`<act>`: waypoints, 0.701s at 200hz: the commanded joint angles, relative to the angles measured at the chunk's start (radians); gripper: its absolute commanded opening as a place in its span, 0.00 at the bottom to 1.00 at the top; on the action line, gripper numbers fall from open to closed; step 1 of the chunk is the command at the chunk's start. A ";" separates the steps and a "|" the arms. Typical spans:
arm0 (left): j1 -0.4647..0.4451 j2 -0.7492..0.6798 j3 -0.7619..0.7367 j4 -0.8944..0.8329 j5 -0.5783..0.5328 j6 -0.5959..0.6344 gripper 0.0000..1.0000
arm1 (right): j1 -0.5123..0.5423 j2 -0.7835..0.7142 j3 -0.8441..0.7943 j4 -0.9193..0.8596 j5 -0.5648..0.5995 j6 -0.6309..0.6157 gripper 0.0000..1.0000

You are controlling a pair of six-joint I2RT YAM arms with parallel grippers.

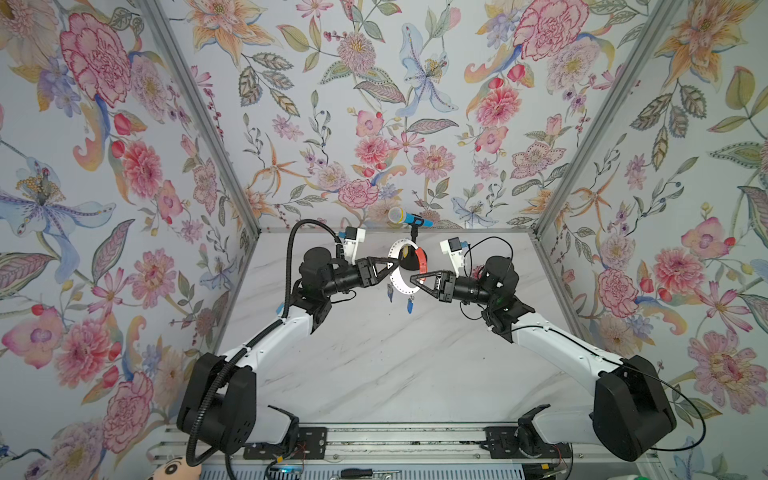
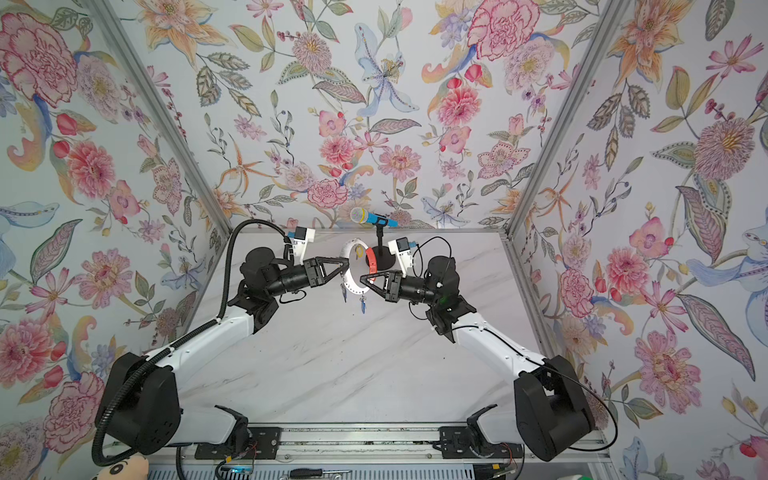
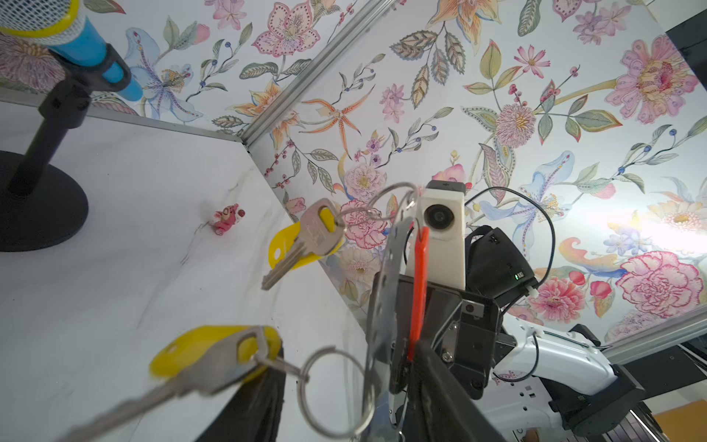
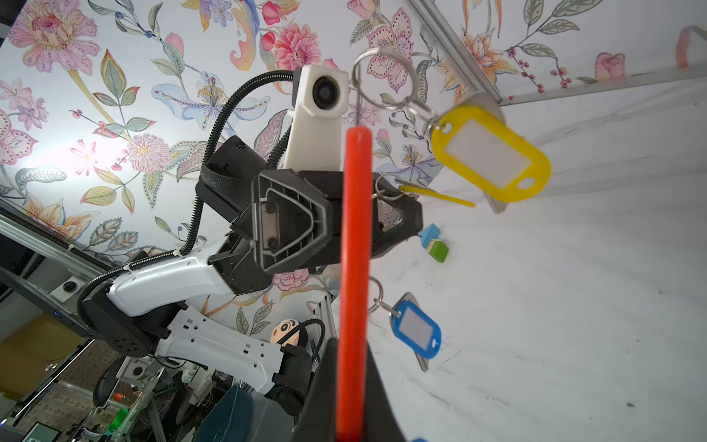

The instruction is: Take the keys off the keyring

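In both top views the keyring (image 1: 420,258) hangs in the air above the marble table (image 1: 374,365), just in front of the microphone stand (image 1: 414,232), caught between the tips of the two arms. The left gripper (image 1: 396,265) meets the hoop's left side and the right gripper (image 1: 412,277) its lower right. From up here neither one's jaws can be read. Two keys (image 1: 410,305) with blue tags dangle beneath the hoop.

In the left wrist view the hoop is seen edge-on — a grey perforated band beside the red sleeve (image 3: 419,283). The left gripper's fingers (image 3: 248,402) stand apart on either side of the band, and they do not appear to press on it. Two more keys, with yellow tags, hang from small split rings (image 3: 336,390). A small toy figure (image 3: 225,218) lies well off on the table.

In the right wrist view the red sleeve runs straight down into the right gripper's closed fingers, so that arm is clamped on the hoop and carries it. Opposite, the left gripper's two fingers are parted. A yellow tag (image 4: 489,153) and a blue tag (image 4: 417,329) each hang by a split ring from the hoop.

As far as these views show, the task is at or near its start — at least four keys are still threaded, and no loose key can be made out on the table. Each one is left to be worked off the hoop.
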 commanded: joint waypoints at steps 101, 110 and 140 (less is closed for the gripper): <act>-0.174 -0.155 -0.209 0.159 -0.301 -0.139 0.65 | -0.005 -0.005 0.116 -0.093 0.174 -0.010 0.00; -0.182 -0.138 -0.204 0.177 -0.309 -0.149 0.65 | 0.001 -0.001 0.118 -0.086 0.173 -0.003 0.00; -0.208 -0.056 -0.177 0.313 -0.297 -0.230 0.62 | 0.015 0.006 0.123 -0.084 0.173 -0.001 0.00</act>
